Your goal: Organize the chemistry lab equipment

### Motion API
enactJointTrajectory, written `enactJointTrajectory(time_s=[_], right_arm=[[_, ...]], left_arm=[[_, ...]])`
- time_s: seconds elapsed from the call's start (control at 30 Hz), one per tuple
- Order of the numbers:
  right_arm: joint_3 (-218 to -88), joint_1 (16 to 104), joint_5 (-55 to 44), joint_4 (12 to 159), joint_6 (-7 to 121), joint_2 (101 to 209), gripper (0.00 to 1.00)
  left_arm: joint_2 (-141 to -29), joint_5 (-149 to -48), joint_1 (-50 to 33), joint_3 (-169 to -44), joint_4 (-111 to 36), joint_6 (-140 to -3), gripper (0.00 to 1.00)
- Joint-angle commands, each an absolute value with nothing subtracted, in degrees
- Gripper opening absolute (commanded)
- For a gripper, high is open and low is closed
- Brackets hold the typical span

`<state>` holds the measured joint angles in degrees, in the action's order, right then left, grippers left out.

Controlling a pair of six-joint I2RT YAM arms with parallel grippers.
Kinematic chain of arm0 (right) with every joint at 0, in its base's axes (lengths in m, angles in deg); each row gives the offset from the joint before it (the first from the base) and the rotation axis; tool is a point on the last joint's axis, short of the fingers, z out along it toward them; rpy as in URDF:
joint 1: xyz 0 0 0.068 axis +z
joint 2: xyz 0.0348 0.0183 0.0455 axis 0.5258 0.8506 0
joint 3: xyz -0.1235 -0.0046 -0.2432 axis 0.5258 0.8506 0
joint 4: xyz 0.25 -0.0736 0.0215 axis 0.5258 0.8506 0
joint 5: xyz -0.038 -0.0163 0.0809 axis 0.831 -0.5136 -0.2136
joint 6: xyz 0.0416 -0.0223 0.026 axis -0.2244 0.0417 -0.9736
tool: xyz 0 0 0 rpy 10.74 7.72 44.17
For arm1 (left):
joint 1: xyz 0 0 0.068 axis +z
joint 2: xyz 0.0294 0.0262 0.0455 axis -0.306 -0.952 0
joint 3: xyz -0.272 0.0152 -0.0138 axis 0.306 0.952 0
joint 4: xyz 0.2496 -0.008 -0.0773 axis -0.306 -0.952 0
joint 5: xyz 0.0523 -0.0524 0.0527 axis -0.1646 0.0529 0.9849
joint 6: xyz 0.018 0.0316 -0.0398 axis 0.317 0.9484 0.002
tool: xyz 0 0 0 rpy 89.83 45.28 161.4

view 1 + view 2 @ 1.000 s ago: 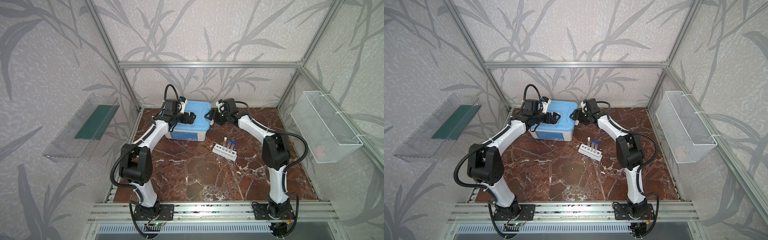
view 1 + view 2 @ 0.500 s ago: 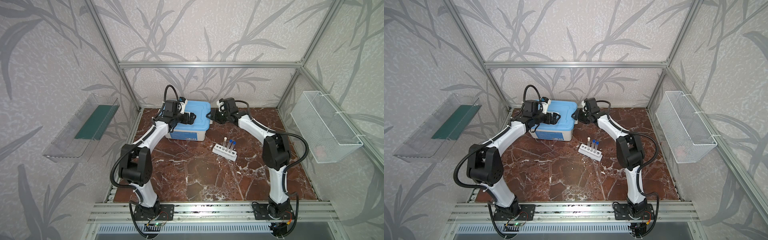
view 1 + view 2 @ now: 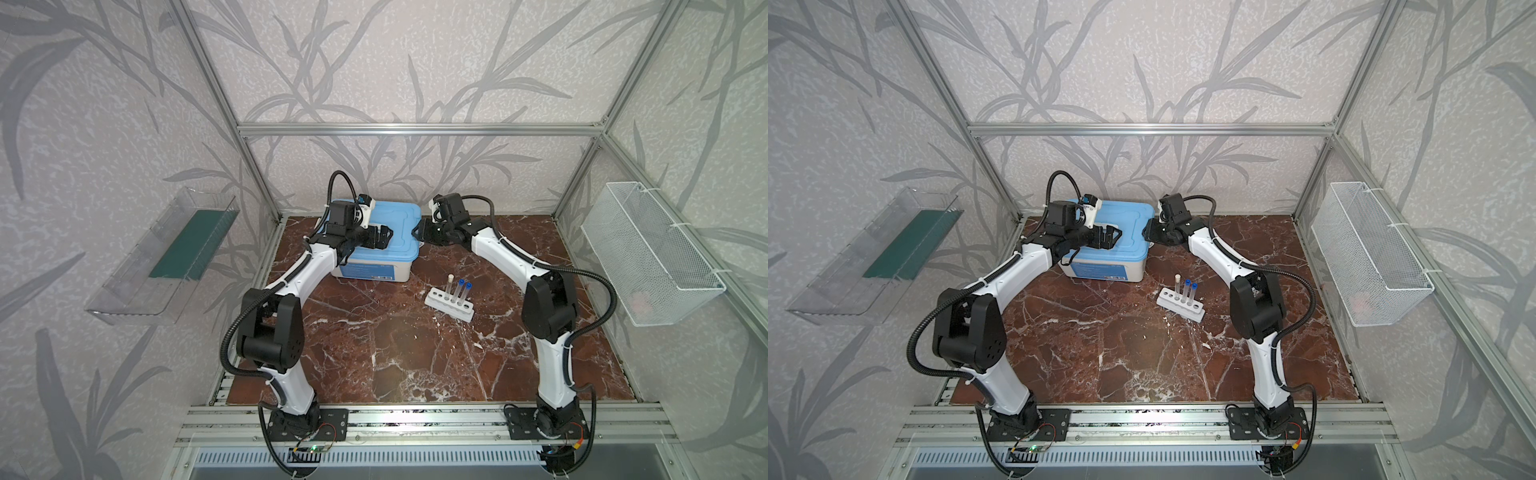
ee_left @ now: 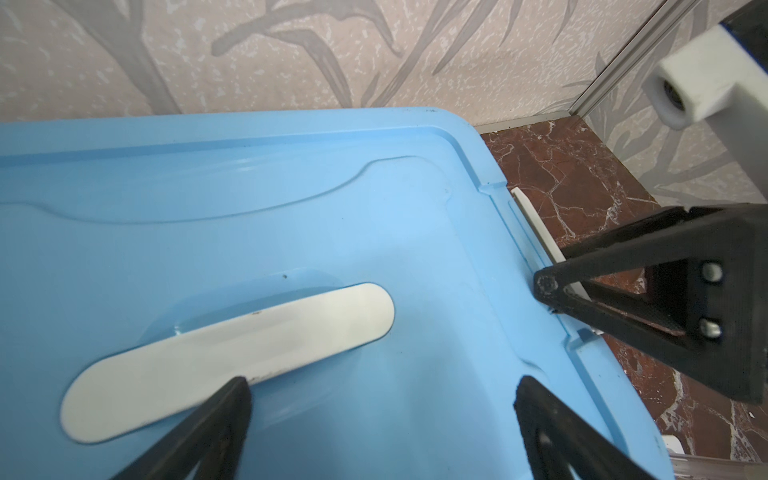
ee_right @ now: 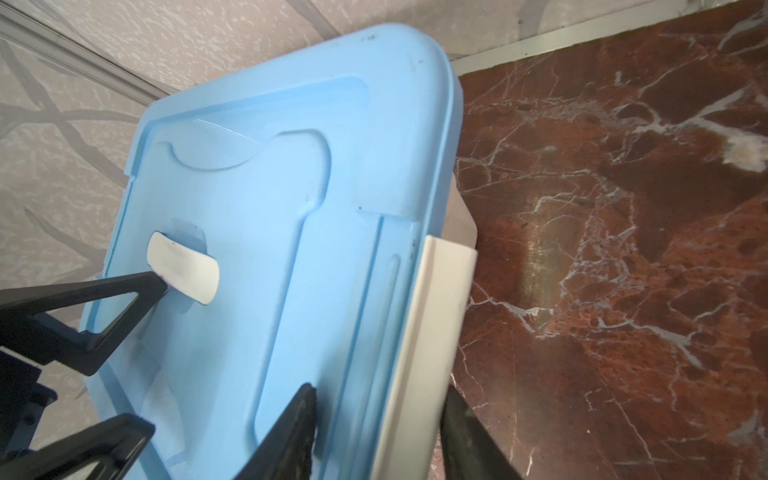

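Lit evenly and softly from overhead, with only faint shadows. Sharp throughout both top views, though bowed by the wide lens toward the edges. Streaked with pale glare on the marble tabletop in the right wrist view; blurred up close along the white latch.

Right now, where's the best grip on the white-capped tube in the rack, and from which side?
Probably the bare stretch under its cap, from straight above: the white-capped tube stands in the rack, bottom sunk in a hole, a blue-capped tube close beside it.
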<state>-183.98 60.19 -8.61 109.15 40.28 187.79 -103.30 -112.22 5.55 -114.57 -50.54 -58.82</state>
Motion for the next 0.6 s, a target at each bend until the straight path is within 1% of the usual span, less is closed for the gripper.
enactJointTrajectory(time_s=[0.0,0.57], right_arm=[[-185.7,60.7,-4.5,113.5,41.6,187.2,0.46],[-191.7,62.1,0.9,118.4,42.1,189.3,0.38]], left_arm=[[-102.3,-113.4,5.6,-112.7,-52.6,-59.6,1.0],[-102.3,-114.2,5.6,-112.9,-52.4,-59.9,1.0]])
